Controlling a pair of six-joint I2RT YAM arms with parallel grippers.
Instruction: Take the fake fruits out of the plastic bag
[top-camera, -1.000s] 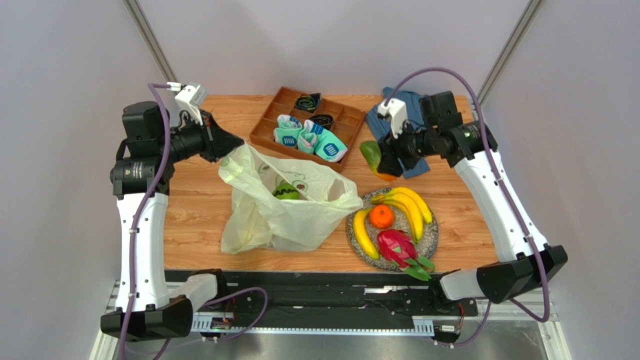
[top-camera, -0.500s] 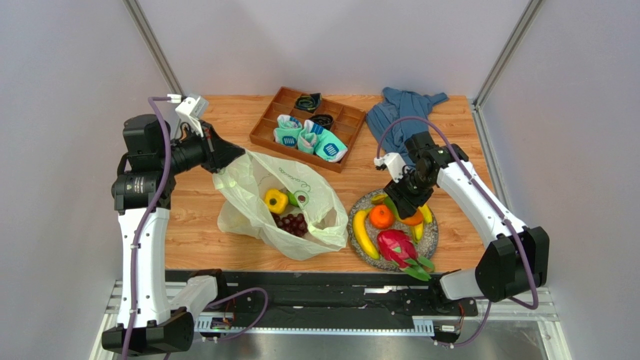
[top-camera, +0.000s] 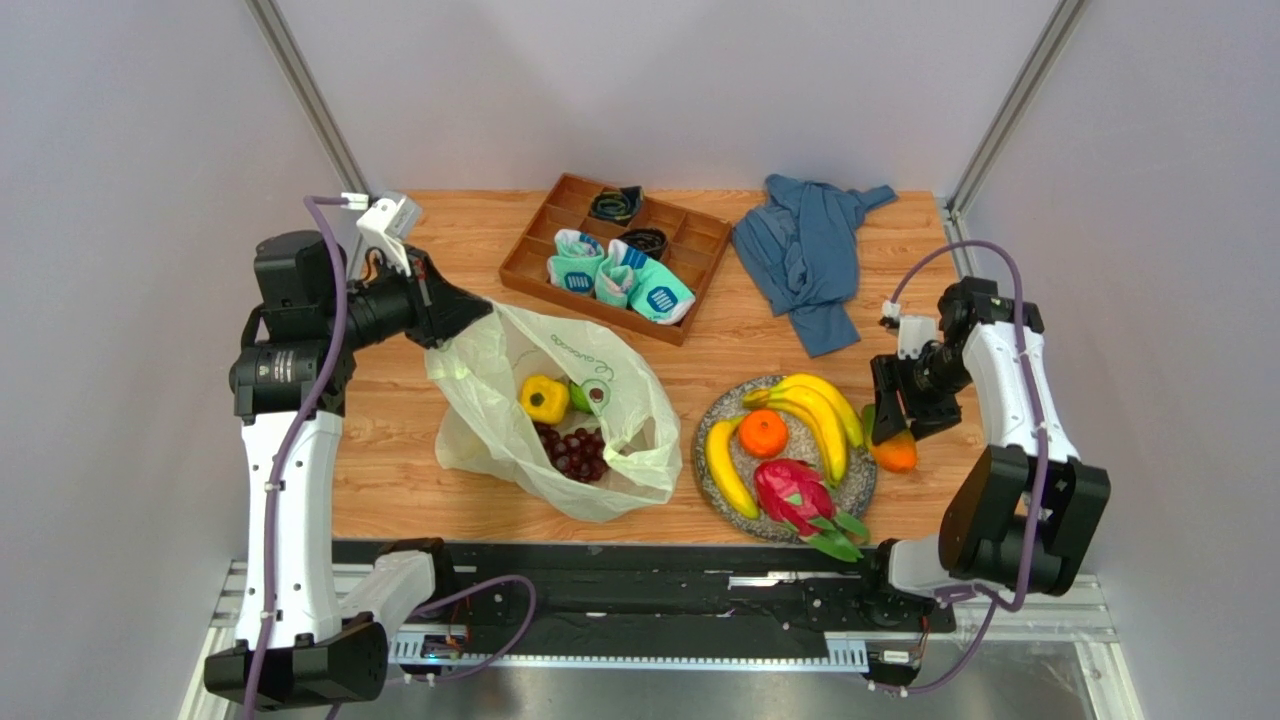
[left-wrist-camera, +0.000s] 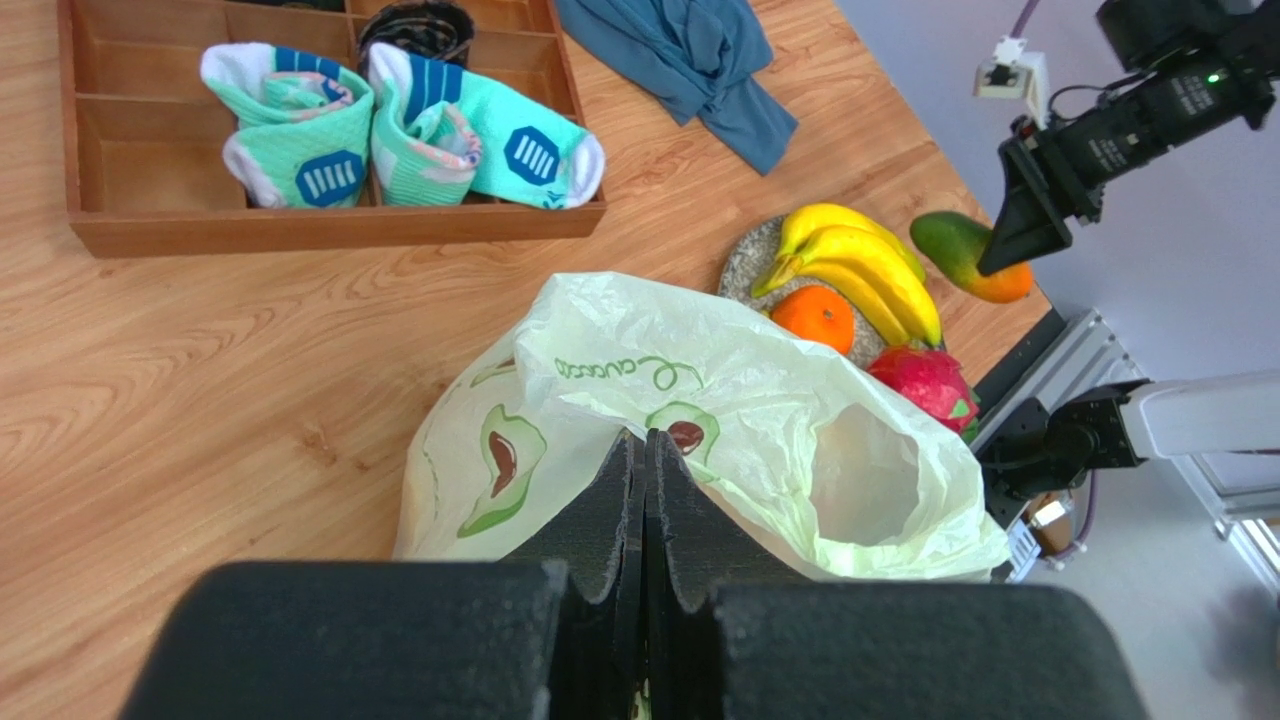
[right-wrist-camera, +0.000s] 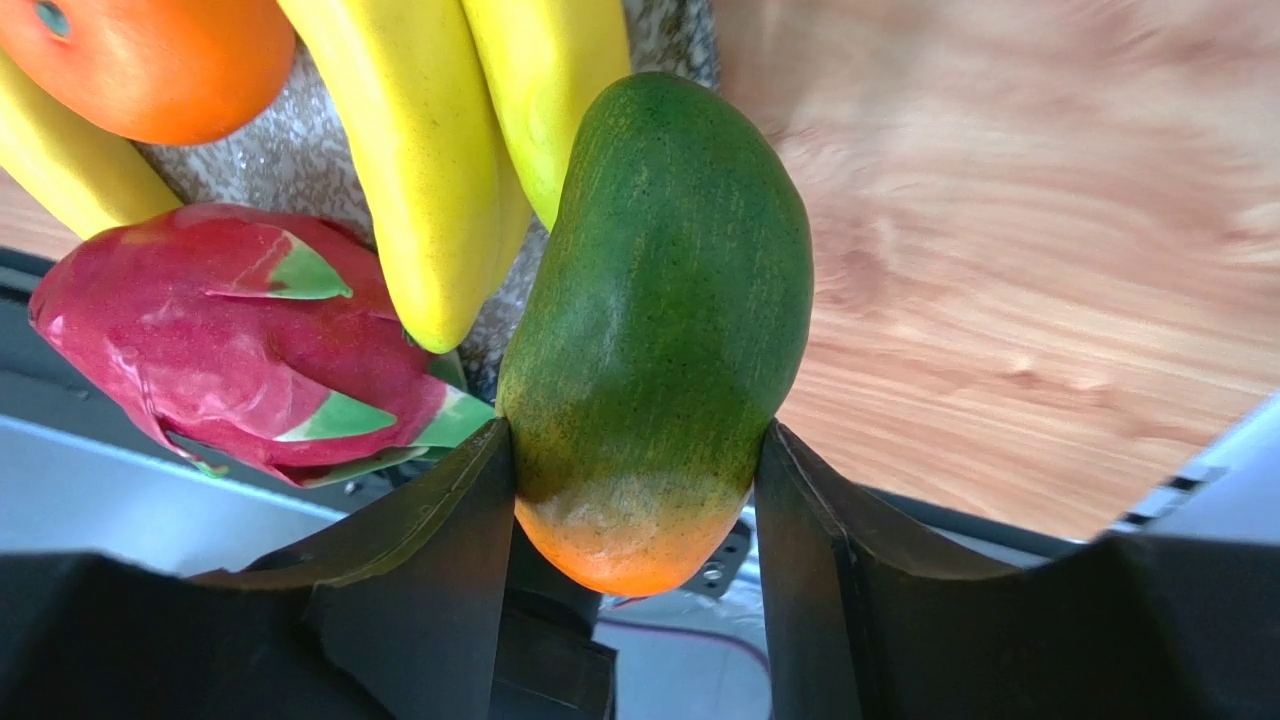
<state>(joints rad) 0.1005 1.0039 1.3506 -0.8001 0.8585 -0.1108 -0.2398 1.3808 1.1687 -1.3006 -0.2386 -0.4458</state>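
My left gripper (top-camera: 458, 312) is shut on the back edge of the pale yellow-green plastic bag (top-camera: 489, 428) and holds it up and open; in the left wrist view the fingertips (left-wrist-camera: 646, 438) pinch the film. Inside lie a yellow fruit (top-camera: 544, 399) and purple grapes (top-camera: 574, 452). My right gripper (top-camera: 890, 428) is shut on the orange-green mango (right-wrist-camera: 661, 300), just right of the grey plate (top-camera: 860, 477). The plate holds bananas (top-camera: 819, 413), an orange (top-camera: 763, 432) and a pink dragon fruit (top-camera: 796, 495).
A wooden divided tray (top-camera: 526, 255) with teal-white rolled socks (top-camera: 613, 275) stands at the back centre. A blue cloth garment (top-camera: 812, 248) lies at the back right. The table's right edge is close to the right gripper.
My right arm has carried the mango from the back, over the plate, to the plate's right side. The bag has been pulled open, and the yellow fruit and grapes now show.
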